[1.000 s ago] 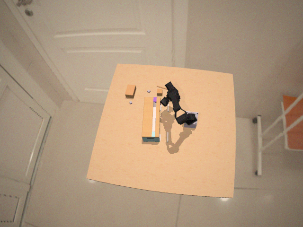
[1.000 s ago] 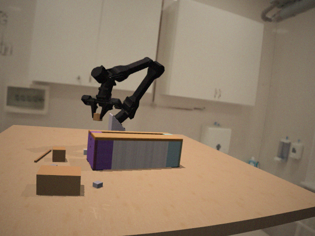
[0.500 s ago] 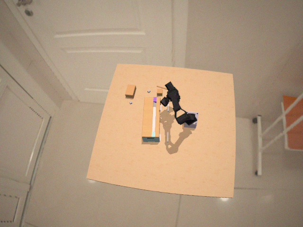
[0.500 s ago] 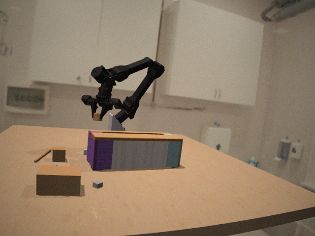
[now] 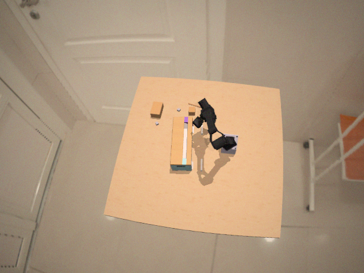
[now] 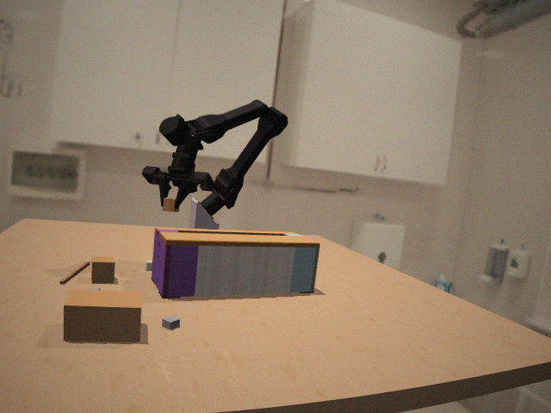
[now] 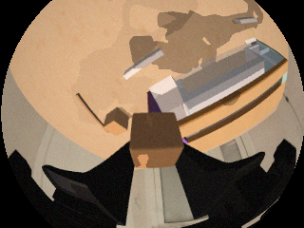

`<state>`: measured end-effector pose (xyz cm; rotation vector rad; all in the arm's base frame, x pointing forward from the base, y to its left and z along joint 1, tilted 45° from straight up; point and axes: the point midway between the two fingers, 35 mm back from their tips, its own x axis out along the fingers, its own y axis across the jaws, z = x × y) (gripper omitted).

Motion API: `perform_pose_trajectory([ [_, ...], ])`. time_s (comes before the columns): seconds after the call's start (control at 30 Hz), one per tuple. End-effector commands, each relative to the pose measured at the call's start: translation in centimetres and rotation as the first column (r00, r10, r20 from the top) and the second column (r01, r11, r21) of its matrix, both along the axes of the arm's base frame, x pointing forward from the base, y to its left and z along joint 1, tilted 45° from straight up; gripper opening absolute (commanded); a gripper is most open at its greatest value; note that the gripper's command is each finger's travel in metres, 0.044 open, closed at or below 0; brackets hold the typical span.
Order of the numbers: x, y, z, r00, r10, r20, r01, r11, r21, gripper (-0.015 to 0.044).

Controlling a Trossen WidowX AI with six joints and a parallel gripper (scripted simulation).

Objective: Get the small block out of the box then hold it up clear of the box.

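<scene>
My gripper (image 6: 170, 203) (image 7: 154, 143) is shut on a small brown-orange block (image 6: 169, 205) (image 7: 156, 133). The block is in the air, higher than the box roof, and touches nothing but the fingers. In the top view the arm hides the block and fingertips; they are on the robot's side, near the box's purple end. The box (image 5: 177, 141) (image 6: 244, 271) (image 7: 256, 108) stands upright, with an orange slotted roof, a purple end and a teal end. Through its clear front, the pale shelf (image 7: 223, 95) shows no block on it.
An orange cube (image 5: 191, 109) (image 6: 102, 271) (image 7: 115, 126) and a thin stick (image 5: 193, 104) (image 6: 74, 272) (image 7: 90, 110) lie beyond the purple end. A larger orange block (image 5: 157, 108) (image 6: 102, 320) and small grey cubes (image 5: 178, 110) (image 6: 170, 323) lie farther off. Pale strips (image 5: 202, 129) (image 7: 143, 63) lie before the box.
</scene>
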<state>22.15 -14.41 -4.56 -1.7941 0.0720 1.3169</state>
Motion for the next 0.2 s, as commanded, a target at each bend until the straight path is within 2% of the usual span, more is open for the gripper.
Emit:
perform_pose_trajectory([
  [0.0, -0.04, -0.03, 0.01, 1.000, -0.003, -0.003, 0.003, 1.000, 0.000, 0.0000],
  [0.17, -0.04, -0.03, 0.01, 1.000, -0.003, -0.003, 0.003, 1.000, 0.000, 0.0000],
])
